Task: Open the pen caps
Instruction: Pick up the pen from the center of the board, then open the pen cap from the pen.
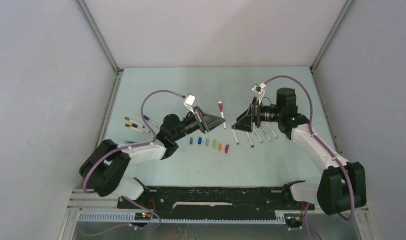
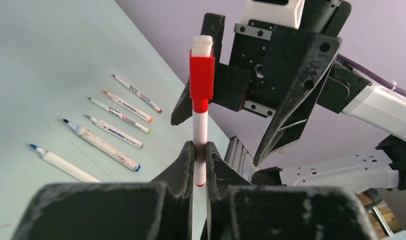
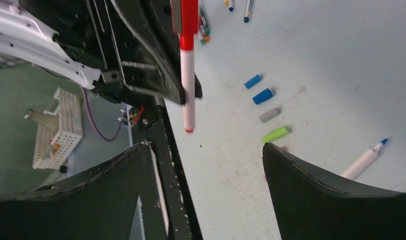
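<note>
One pen in hand: the left gripper [image 2: 200, 159] is clenched on the lower white barrel of the red-capped pen [image 2: 200, 131], lifted off the table [image 1: 165, 85].
Why gripped low: the hold leaves the red cap [image 2: 201, 75] wholly clear above the fingers. This looks meant to offer the cap to the other arm.
Right gripper [image 3: 205, 147]: its jaws are spread wide and grasp nothing. It faces the pen from close by without touching it.
Why spread: judged, the wide gap lets the cap pass between the fingers before they shut on it.
Loose caps [image 1: 207, 142]: six lie in a row on the table between the two arms. There are two blue, one grey, one green, one orange and one magenta.
Why in a row: set apart from the pens, they seem parked out of the way.
Uncapped pens [image 2: 114, 131]: six are counted in the left wrist view, lying side by side under the right arm with their tips bare.
Capped pens [image 1: 135, 125]: a small cluster lies on the left of the table. There are perhaps four or five, too small to count surely.
Tally judged: six caps match six bare pens, and the red one would be the seventh.
Red cap's place: it is on its pen, in the air between the grippers.
</note>
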Tool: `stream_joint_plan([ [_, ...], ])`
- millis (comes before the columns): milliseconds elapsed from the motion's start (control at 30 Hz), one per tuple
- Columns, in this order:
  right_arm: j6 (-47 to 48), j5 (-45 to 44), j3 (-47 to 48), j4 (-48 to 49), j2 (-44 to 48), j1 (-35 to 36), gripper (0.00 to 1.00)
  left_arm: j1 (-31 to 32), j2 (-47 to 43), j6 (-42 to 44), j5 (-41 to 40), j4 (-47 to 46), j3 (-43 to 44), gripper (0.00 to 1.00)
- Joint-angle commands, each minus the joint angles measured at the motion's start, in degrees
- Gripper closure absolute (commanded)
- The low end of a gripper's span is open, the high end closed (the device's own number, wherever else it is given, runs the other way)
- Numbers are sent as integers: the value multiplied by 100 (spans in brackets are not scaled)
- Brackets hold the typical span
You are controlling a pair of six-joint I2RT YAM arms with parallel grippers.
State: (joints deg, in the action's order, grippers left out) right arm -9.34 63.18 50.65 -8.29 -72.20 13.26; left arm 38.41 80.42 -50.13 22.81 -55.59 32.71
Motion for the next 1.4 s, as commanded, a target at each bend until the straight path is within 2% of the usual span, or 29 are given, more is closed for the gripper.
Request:
stream_joint_plan([
  [0,-2196,-25,-507,2511,372,-10,14,315,503,-276,-130,-895,453,100],
  [67,-2490,44,-649,2941,351,-16,16,417,647,-304,-174,-948,540,100],
  [333,-2319,-191,-733,2906,301,-70,24,670,857,-195,-298,-726,770,100],
  [767,-2581,-115,-776,3133,171,-48,58,876,898,-45,-372,-592,903,100],
  [967,-2533,-90,-776,3093,80,73,62,890,830,13,-454,-523,886,100],
  [1067,-2527,-48,-776,3118,51,106,72,903,813,12,-465,-531,878,100],
  [1133,-2525,-9,-776,3144,43,101,83,900,786,21,-491,-540,860,100],
  [1200,-2499,8,-772,3165,48,99,98,901,756,34,-497,-553,839,97],
  [1267,-2445,13,-752,3106,70,78,100,902,714,38,-457,-579,814,91],
  [1367,-2240,89,-637,2824,111,3,100,899,481,263,-395,-236,792,70],
])
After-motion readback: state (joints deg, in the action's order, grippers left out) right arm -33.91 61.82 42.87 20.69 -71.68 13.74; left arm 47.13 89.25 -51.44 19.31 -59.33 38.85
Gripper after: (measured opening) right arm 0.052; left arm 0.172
